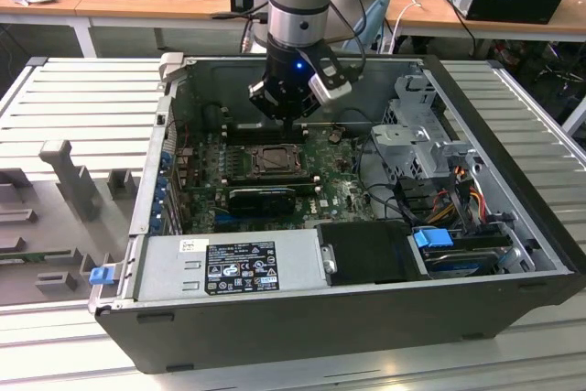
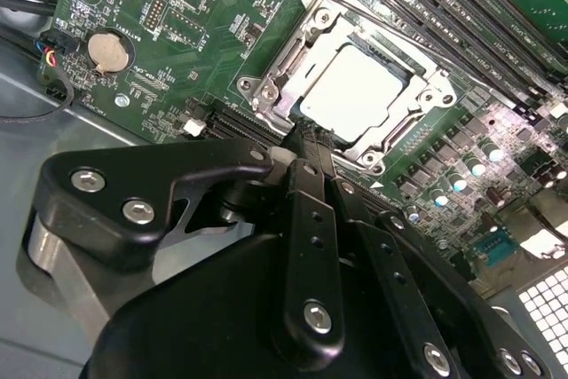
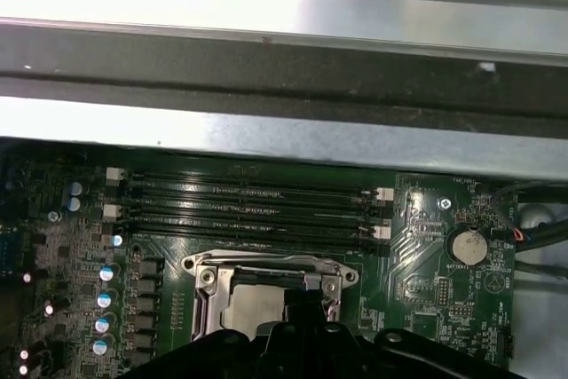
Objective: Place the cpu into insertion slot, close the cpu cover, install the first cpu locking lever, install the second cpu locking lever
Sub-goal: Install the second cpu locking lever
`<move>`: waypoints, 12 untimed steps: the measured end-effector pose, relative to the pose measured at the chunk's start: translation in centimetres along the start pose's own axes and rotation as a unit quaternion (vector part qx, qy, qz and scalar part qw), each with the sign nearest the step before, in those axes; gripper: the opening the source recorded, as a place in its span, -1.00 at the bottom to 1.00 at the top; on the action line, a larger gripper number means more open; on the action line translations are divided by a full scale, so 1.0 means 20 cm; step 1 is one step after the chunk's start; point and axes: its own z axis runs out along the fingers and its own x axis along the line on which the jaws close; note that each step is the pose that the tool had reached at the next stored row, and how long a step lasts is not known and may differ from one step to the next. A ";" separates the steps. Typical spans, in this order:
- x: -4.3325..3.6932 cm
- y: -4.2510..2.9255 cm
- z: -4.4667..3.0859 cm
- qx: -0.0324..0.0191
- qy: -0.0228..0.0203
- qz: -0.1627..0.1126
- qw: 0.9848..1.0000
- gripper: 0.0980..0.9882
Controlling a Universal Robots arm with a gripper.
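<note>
Black gripper point(image 2: 306, 144) linkage crowds the near part of the second wrist view, its two fingers pressed together with nothing between them, the tips hanging just above the near edge of the insertion slot point(image 2: 355, 86). The cpu point(image 2: 359, 88) already lies flat inside that slot, a pale silver square framed by the cpu cover point(image 2: 417, 117), which appears to lie down over the chip's border. Whether the locking levers are latched I cannot tell.

In the exterior view the arm reaches down into the open computer case point(image 1: 513, 254), the gripper point(image 1: 291, 121) poised over the socket point(image 1: 273, 160) on the green motherboard point(image 1: 343, 190); the memory slots point(image 3: 248, 206) run just beside the socket.

By my judgement the chip is light, rigid and fragile, with delicate contacts beneath, so it should be taken only by its opposite edges and never pressed on its face. The cover looks like thin, stiff sheet metal on a hinge, best pushed at its free edge.
</note>
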 end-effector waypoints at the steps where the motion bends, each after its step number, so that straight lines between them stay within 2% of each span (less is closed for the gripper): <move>1: 0.000 -0.002 0.000 0.000 0.000 0.000 1.000 -0.98; 7: 0.001 -0.011 -0.008 0.000 0.000 0.000 1.000 -0.98; 10: 0.001 -0.010 -0.030 0.000 0.000 0.000 1.000 -0.98; 11: 0.001 -0.010 -0.051 0.002 0.000 0.000 1.000 -0.98; 12: 0.002 -0.012 -0.051 0.002 0.000 0.000 1.000 -0.98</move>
